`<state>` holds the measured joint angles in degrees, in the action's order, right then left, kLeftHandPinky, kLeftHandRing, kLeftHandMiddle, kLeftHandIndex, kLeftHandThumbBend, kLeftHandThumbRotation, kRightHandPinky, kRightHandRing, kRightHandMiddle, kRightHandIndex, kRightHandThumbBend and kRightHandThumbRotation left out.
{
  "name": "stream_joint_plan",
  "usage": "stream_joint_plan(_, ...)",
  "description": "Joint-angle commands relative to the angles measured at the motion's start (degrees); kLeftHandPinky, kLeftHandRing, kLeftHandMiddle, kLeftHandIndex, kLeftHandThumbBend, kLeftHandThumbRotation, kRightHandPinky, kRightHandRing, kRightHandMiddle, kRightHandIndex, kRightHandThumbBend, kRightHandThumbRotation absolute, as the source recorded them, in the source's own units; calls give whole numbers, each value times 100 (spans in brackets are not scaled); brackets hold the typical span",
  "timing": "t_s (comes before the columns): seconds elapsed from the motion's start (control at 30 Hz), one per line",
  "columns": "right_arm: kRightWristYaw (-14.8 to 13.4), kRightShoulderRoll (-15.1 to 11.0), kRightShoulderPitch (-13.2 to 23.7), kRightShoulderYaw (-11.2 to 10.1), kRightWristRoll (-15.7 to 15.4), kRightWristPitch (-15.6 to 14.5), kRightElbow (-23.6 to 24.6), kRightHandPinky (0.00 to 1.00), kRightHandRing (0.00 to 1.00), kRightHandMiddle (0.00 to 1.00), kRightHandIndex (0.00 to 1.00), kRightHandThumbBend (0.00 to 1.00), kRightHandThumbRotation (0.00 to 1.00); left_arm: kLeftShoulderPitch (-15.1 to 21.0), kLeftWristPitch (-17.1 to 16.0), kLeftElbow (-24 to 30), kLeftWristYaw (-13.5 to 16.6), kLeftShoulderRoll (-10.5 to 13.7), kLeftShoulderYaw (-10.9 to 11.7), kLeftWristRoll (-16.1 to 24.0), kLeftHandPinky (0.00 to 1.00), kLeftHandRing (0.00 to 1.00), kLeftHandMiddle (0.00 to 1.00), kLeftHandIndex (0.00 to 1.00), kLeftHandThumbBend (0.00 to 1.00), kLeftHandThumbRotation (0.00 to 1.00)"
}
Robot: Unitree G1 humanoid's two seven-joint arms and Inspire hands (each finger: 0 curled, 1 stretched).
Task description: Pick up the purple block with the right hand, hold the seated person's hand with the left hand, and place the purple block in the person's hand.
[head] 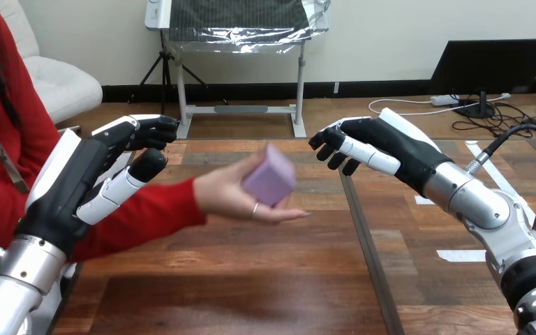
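Left hand [77,178] loosely curled above the sleeve [146,216], gripping nothing — right hand [384,143] slack, empty — purple block [270,178] in person's hand [227,199].

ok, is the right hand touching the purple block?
Apart. The head view shows a stretch of table between the right hand and the purple block, which rests in the person's hand.

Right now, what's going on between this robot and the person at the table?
The purple block lies in the person's hand, held palm-up over the wooden table. The robot's right hand is empty, fingers relaxed, to the right of the block and apart from it. Its left hand sits above the person's red sleeve, fingers loose, not closed round the arm.
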<state>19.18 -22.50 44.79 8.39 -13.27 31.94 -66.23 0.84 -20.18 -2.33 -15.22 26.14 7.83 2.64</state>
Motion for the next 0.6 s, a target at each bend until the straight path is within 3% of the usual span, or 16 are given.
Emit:
stream_joint_plan(0.0, 2, 53, 113, -168, 170, 150, 23, 60, 68, 71, 73, 100, 100, 238, -141, 100, 83, -14, 83, -43, 83, 77, 75, 74, 100, 100)
stream_joint_plan(0.17, 113, 97, 108, -248, 306, -60, 30, 62, 70, 75, 76, 100, 100, 244, -129, 107, 56, -21, 78, -74, 83, 77, 75, 74, 100, 100)
stream_joint_plan(0.43, 333, 144, 35, -373, 584, -144, 76, 67, 76, 82, 82, 100, 100, 230, -131, 133, 90, -80, 60, -75, 82, 77, 75, 74, 100, 100)
stream_joint_plan(0.57, 399, 188, -60, -482, 748, -126, 134, 69, 79, 85, 85, 100, 100, 241, -379, 25, 144, -213, 70, -175, 80, 76, 75, 74, 100, 100)
